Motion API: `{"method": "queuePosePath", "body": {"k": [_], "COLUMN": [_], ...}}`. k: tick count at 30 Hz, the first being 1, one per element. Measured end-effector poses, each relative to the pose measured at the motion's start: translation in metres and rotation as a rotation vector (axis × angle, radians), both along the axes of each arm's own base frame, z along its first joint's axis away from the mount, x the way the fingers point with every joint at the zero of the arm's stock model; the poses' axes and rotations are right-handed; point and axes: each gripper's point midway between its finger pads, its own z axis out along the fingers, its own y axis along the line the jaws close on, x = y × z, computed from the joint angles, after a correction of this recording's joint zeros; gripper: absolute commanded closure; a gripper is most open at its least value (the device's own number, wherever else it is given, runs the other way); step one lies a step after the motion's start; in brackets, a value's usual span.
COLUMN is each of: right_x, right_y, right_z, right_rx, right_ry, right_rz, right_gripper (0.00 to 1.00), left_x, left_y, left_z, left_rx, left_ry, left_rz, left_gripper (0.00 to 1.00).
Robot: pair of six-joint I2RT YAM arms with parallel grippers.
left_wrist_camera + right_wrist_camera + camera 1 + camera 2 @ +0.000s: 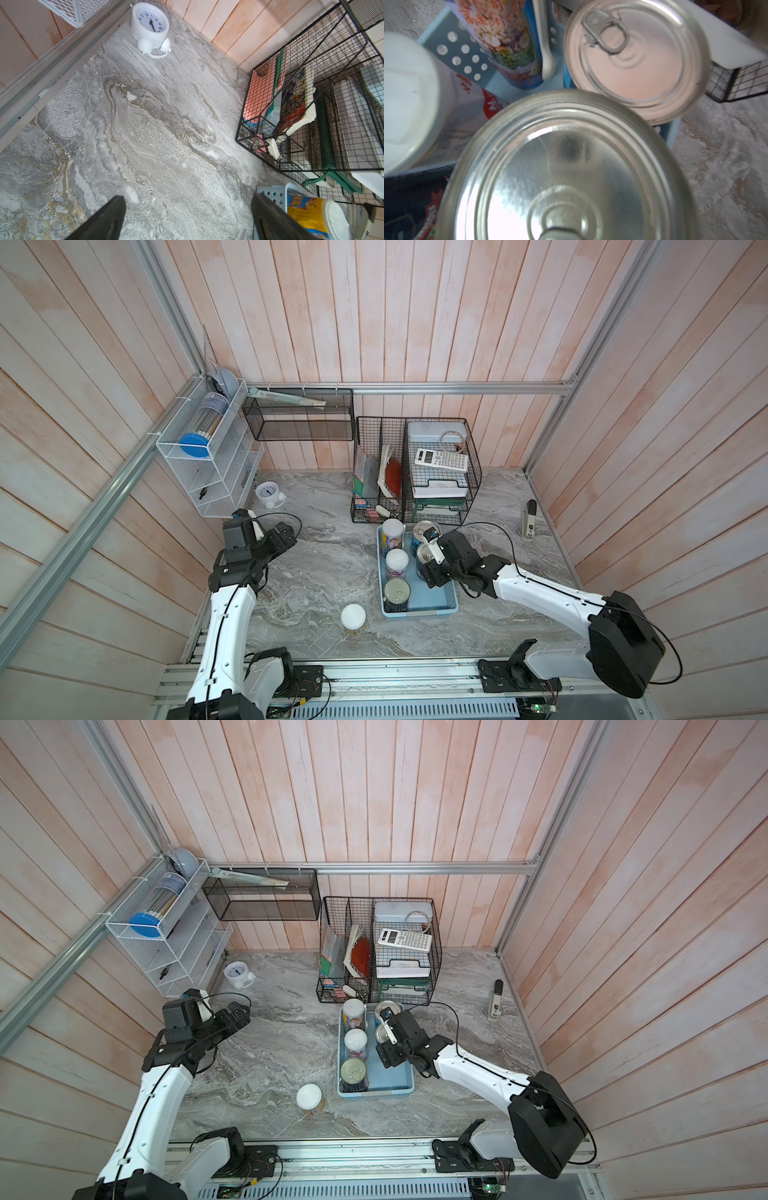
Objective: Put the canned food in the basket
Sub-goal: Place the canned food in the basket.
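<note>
The light blue basket (419,612) (376,1092) stands mid-table. Inside it are two white-lidded cans (392,531) (397,562), a silver-topped can (397,591) at the front and another (424,526) at the back. My right gripper (424,556) (384,1033) reaches over the basket, shut on a third silver-topped can (571,166), which fills the right wrist view and hides the jaws. One more white-lidded can (353,616) (308,1096) stands on the table left of the basket's front. My left gripper (286,533) (187,207) hovers open over bare table far left of the basket.
A black wire organizer (415,472) with a calculator (440,459) stands right behind the basket. A white clock (266,492) (149,22) sits at the back left under a white wire rack (208,472). A small upright device (528,518) stands by the right wall.
</note>
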Motion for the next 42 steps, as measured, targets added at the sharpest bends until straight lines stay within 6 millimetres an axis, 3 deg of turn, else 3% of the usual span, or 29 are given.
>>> {"method": "queuePosePath", "body": {"k": [5,20,34,37,40,42], "right_x": [-0.003,0.006,0.009,0.003,-0.006,-0.024], "right_y": [-0.004,0.000,-0.003,-0.002,0.007,0.020], "right_z": [0.012,-0.005,0.008,0.037,0.091,0.126], "right_rx": [0.035,0.018,0.015,0.062,0.184,0.285], "right_ry": [-0.038,-0.048,-0.039,-0.067,-0.171,-0.225], "right_rz": [-0.013,-0.007,-0.022,-0.010,0.015,0.068], "right_gripper": [0.18,0.02,0.02,0.02,0.02,0.02], "left_x": [0.000,0.000,0.000,0.000,0.000,0.000], "left_y": [-0.002,-0.004,-0.007,-0.007,-0.007,-0.007], "left_z": [-0.001,-0.002,-0.002,-0.002,-0.002,-0.002], "left_rx": [-0.008,-0.013,-0.026,-0.026,-0.026,-0.026], "left_ry": [-0.001,0.000,-0.002,-0.002,-0.002,-0.002], "left_rz": [-0.010,-0.016,-0.032,-0.032,-0.032,-0.032], "left_gripper": [0.00,0.00,0.00,0.00,0.00,0.00]}}
